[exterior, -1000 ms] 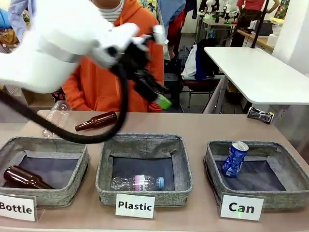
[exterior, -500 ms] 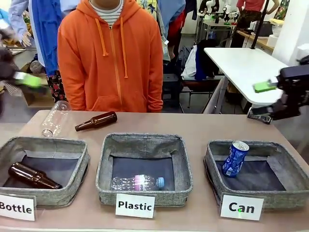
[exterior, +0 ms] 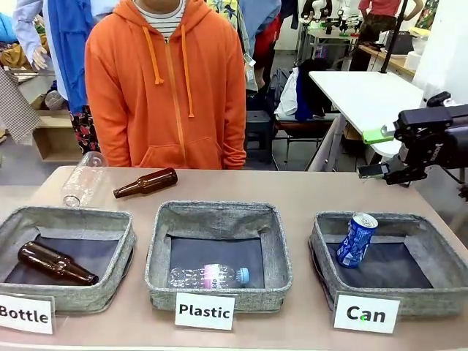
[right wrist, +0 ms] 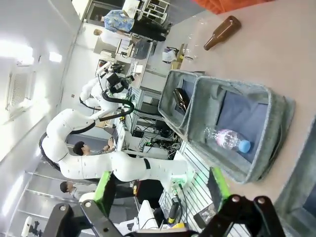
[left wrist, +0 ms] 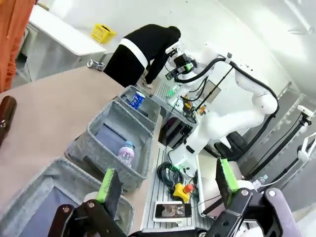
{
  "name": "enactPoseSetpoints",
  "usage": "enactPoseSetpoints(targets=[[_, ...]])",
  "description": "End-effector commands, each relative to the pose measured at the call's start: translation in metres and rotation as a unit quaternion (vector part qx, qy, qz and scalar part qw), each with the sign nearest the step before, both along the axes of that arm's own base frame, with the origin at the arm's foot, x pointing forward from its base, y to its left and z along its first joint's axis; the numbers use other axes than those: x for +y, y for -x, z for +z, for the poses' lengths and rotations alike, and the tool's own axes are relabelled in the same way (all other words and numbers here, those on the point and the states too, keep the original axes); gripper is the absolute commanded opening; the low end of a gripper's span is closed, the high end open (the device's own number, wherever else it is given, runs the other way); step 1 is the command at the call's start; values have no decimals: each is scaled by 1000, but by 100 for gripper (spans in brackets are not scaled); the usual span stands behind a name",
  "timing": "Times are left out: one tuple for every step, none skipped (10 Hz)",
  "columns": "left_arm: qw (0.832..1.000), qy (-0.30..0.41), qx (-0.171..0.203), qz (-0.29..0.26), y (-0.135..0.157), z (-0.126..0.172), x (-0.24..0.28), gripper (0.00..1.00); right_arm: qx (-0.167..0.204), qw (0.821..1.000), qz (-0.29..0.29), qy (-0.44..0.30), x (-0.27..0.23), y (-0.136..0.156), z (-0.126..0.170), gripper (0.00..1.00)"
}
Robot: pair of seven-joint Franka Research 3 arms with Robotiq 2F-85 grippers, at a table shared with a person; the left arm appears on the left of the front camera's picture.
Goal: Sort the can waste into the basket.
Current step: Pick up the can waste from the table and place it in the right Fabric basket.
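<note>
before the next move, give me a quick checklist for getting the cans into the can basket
1. Right gripper open and empty: ok.
2. Left gripper open and empty: ok.
3. Blue can inside the basket: ok, it leans against the far left wall.
4. Black can located: cannot tell; a small dark shape at the far table corner may be it.
5. Both cans in the basket: not ok, only the blue one is in it.
6. Person away from the basket: ok, standing behind the table's left half.
</note>
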State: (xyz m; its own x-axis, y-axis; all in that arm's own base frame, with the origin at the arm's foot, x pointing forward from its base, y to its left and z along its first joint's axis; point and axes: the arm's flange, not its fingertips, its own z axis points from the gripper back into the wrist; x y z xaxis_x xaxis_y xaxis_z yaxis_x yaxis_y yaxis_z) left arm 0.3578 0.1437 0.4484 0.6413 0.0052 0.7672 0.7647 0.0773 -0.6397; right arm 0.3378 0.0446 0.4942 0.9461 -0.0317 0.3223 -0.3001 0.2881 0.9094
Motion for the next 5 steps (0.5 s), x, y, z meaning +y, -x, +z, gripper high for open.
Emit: enactPoseSetpoints(targets=[[1000, -23, 5, -10, -6, 27, -17, 100, 6, 1000, 2, 6, 1, 6, 8, 100], [1000, -23, 5, -10, -6, 27, -17, 100, 6, 1000, 2, 6, 1, 6, 8, 100], [1000, -23, 5, -10, -6, 27, -17, 100, 6, 1000, 2, 6, 1, 6, 8, 100], [1000, -23, 5, -10, -6, 27, -17, 100, 6, 1000, 2, 6, 1, 6, 8, 100], [1000, -23, 5, -10, -6, 27, -17, 100, 6, 1000, 2, 6, 1, 6, 8, 100]])
